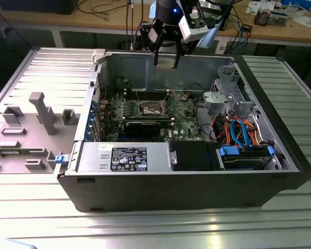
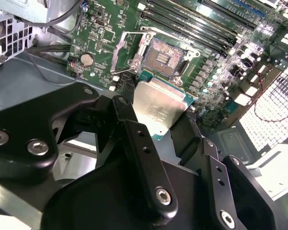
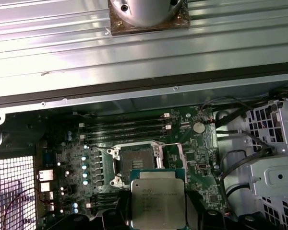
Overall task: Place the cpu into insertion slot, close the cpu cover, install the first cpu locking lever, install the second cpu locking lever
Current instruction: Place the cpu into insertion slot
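Observation:
My gripper (image 1: pixel 168 61) hangs above the open computer case, over its back wall. It is shut on the cpu (image 2: pixel 158 108), a flat square chip with a silver-grey top, held by its edges between the two black fingers (image 2: pixel 129 124). In the first wrist view the cpu (image 3: pixel 157 199) sits in front of the green board. The insertion slot (image 3: pixel 134 160) lies bare below it, with its dark centre showing (image 2: pixel 165 56). The cpu cover (image 2: pixel 128 48) stands swung open beside the slot. The chip is well above the board and apart from the slot.
Long black memory slots (image 3: pixel 125 127) run beside the socket. A black card (image 1: pixel 145 127) crosses the board. A metal drive cage (image 1: pixel 225 96) with orange and blue cables stands at the exterior view's right, the power supply (image 1: pixel 124 157) at the front. A grey fixture tray (image 1: pixel 26 129) lies left.

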Robot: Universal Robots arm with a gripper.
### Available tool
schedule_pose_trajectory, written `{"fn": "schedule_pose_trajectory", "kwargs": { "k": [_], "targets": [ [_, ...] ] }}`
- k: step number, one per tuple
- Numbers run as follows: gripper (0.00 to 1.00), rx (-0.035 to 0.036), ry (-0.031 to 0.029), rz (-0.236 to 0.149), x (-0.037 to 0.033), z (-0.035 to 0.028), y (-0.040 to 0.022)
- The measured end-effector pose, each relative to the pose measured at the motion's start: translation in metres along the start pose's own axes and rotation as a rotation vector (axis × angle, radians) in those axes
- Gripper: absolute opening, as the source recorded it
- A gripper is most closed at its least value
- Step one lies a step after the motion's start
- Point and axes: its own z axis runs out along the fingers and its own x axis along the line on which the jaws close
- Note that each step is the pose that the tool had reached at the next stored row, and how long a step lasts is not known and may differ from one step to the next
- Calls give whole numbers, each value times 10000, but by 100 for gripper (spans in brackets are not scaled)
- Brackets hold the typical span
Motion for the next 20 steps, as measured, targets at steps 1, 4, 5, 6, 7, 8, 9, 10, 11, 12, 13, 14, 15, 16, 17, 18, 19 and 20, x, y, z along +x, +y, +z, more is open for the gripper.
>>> {"fn": "schedule_pose_trajectory", "kwargs": {
  "k": [1,4,5,6,7,8,9,10,11,12,13,14,15,16,17,18,19,20],
  "targets": [
    [55,-2,-7,78,0,1,0],
    [55,-3,-13,141,0,0,0],
    [55,-3,-13,145,0,1,0],
    [55,-3,-13,148,0,1,0],
    [55,-4,-13,148,0,1,0],
    [55,-3,-13,148,0,1,0],
    [55,-3,-13,148,0,1,0],
    [55,-3,-14,148,0,1,0],
    [55,-3,-14,149,0,1,0],
    [55,-3,-14,148,0,1,0],
    [55,-4,-13,148,0,1,0],
    [55,-4,-13,149,0,1,0],
    [55,-4,-14,155,0,1,0],
    [55,-4,-15,165,0,1,0],
    [55,-4,-16,181,0,1,0],
    [55,-5,-20,220,0,1,0],
    [55,-5,-24,260,0,1,0],
    [55,-6,-27,304,0,1,0]
  ]
}}
